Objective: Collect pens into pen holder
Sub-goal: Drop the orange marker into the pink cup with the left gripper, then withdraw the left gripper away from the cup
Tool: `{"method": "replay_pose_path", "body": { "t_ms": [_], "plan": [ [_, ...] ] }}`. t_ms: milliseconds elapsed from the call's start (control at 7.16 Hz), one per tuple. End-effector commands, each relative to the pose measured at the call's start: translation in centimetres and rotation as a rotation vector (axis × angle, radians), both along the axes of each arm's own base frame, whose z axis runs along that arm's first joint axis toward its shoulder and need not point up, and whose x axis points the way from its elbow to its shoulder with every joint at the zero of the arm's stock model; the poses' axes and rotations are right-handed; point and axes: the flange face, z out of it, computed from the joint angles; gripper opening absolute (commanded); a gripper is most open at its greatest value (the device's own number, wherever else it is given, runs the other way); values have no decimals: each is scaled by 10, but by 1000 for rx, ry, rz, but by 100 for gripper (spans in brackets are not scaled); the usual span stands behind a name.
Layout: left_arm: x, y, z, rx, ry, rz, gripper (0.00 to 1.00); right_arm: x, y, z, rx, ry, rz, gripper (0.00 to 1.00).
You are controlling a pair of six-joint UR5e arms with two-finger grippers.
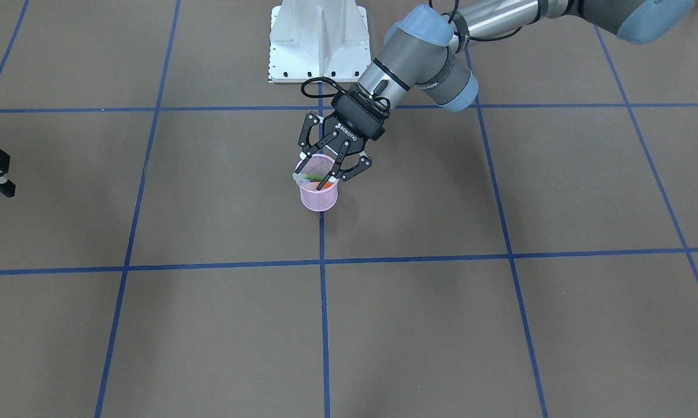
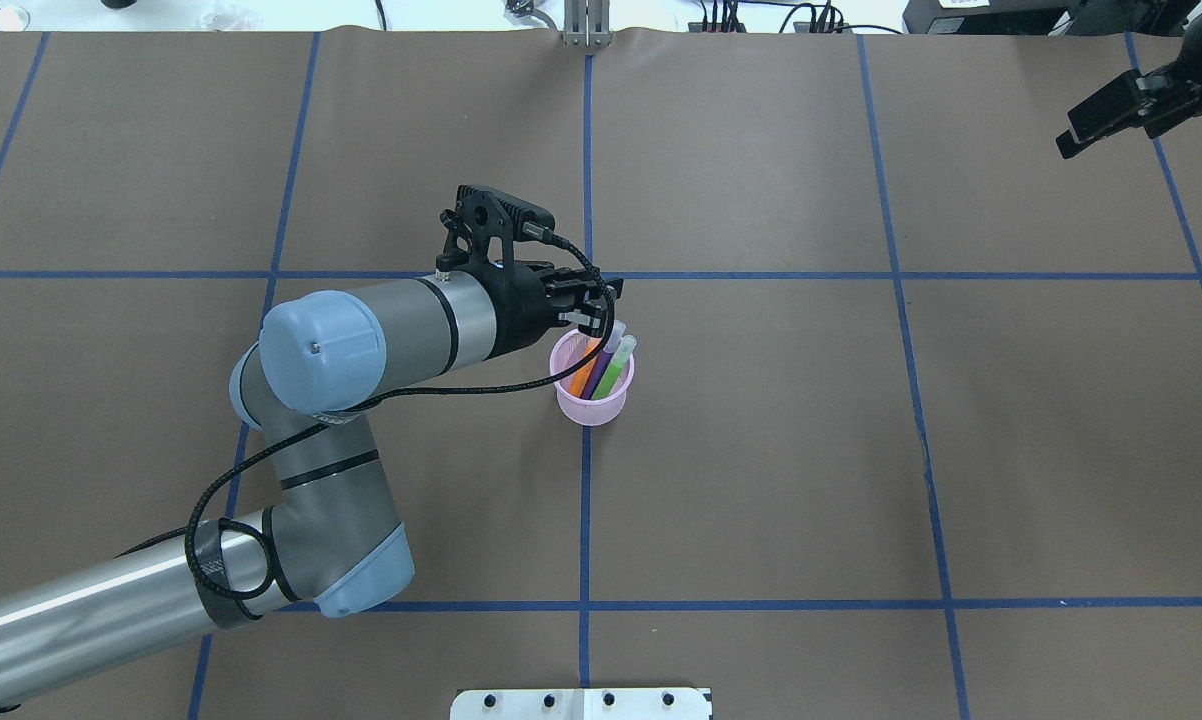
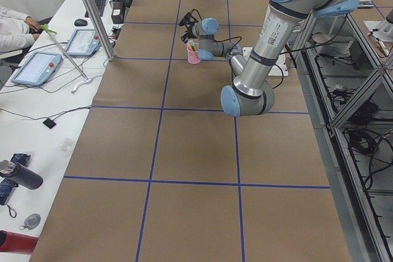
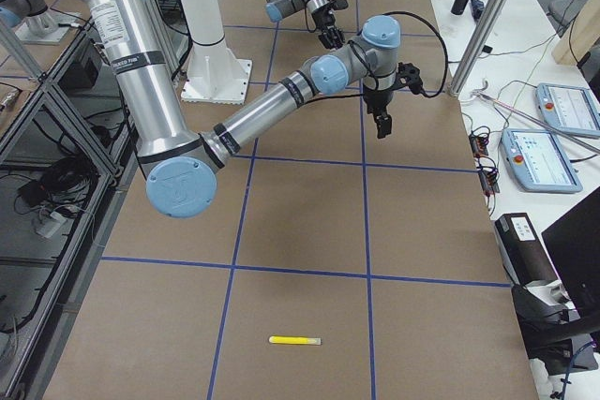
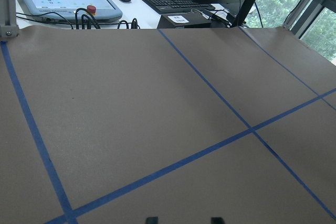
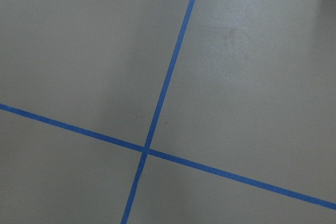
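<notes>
Left gripper [image 1: 315, 169] hangs just over the pen holder [image 2: 593, 405], jaws spread and empty, placed for dropping pens in. Purple pen [image 2: 601, 372], orange pen [image 2: 583, 378] and green pen [image 2: 616, 372] lean inside, caps up. Right gripper [image 2: 1086, 125] waits far right, clear of it; jaws open.

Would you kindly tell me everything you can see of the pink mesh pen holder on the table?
The small round pink wire-mesh pen holder is a slightly tapered, see-through cup. It stands upright on the brown paper-covered table, right on a blue tape line. An orange pen, a purple pen and a green pen lean inside it, with pale caps poking above the rim. The left arm's claw, open, hovers at its rim; whether it touches cannot be told.
</notes>
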Motion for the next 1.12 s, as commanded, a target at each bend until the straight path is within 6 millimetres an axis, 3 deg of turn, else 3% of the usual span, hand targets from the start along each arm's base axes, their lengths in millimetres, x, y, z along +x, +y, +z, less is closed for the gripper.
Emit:
{"method": "replay_pose_path", "body": {
  "t_ms": [0, 140, 279, 558, 838, 977],
  "plan": [
    [-8, -1, -1, 0, -6, 8, 100, 4, 1, 5, -2, 2, -2, 100],
    [-27, -18, 23, -34, -74, 33, 100, 14, 2, 15, -13, 5, 8, 100],
    [-71, -37, 49, -109, -161, 100, 100, 28, 6, 33, -9, 19, -4, 100],
    [-193, -89, 94, -216, -272, 186, 100, 71, 30, 94, -7, 63, -43, 100],
    [-318, -97, 217, -182, -441, 236, 100, 126, 76, 176, -31, 110, -94, 100],
    [-375, -98, 258, -130, -482, 260, 100, 149, 96, 222, -59, 122, -124, 100]
  ]
}}
